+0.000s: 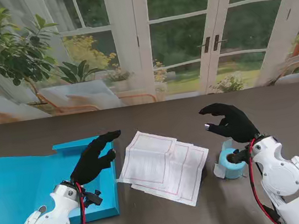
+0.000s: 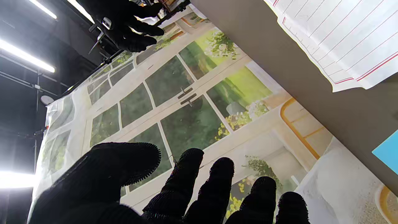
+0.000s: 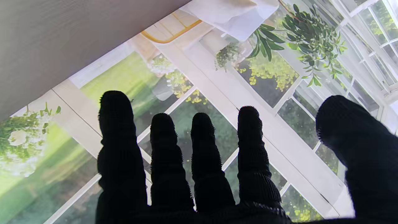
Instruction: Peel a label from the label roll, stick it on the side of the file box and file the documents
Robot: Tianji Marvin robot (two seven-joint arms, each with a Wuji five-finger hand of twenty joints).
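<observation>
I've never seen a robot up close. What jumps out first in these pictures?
Two black-gloved hands hover over a dark table: the left hand above the edge of a bright blue file box lying open on the left, the right hand raised above a small blue label roll on the right. Between them lie white lined documents, fanned out. Both hands are open and hold nothing.

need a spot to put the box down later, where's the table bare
Bare: the far strip of table behind the papers, and the right side beyond the right hand. Some room in front of the papers. Crowded: the left, filled by the open file box, and around the label roll.
</observation>
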